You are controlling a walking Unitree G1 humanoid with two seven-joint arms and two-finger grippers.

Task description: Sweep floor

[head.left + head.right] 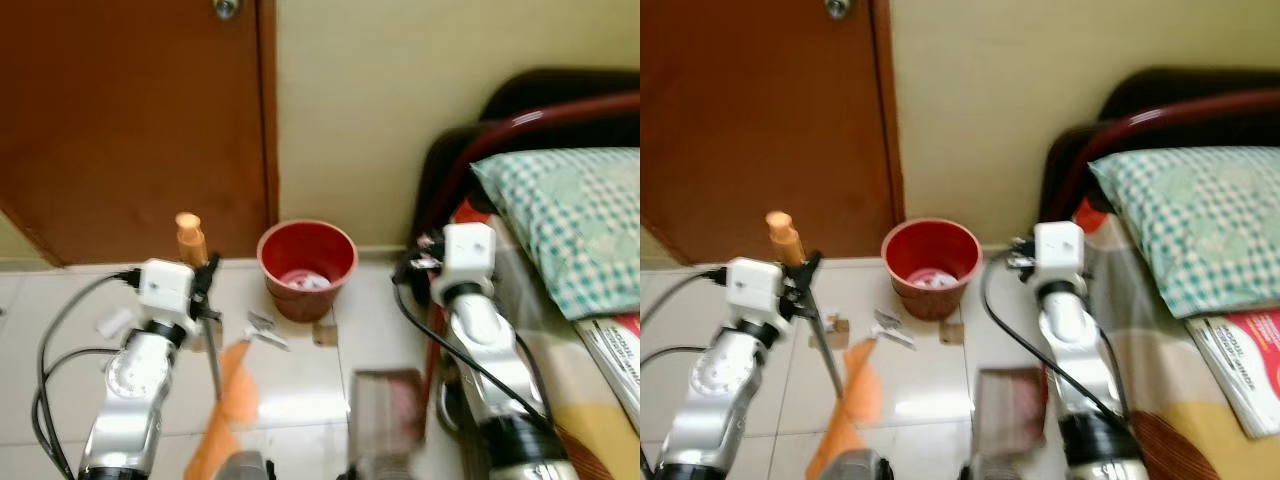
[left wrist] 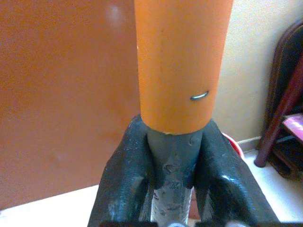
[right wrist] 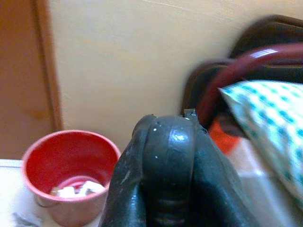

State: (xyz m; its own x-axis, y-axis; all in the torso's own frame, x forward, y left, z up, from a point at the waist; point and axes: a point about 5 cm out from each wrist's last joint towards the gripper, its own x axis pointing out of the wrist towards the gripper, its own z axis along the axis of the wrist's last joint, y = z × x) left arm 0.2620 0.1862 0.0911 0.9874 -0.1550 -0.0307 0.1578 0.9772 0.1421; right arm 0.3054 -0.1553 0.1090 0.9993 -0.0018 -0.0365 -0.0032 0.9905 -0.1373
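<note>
Black fingers of my left gripper are clenched on the broom handle, its orange sleeve rising just past them over a grey metal shaft. From my head I see that handle's orange tip poking up above my left wrist, the thin shaft slanting down across the pale tiled floor toward a blurred orange part near the bottom edge. My right gripper is raised in front of me with its two fingers closed on the dustpan's black-ended handle; it hangs near the bed with the green checked pillow. Between my arms, a red bucket stands against the cream wall beside the brown door, with white scraps inside. Bits of litter lie on the tiles just before the bucket.
</note>
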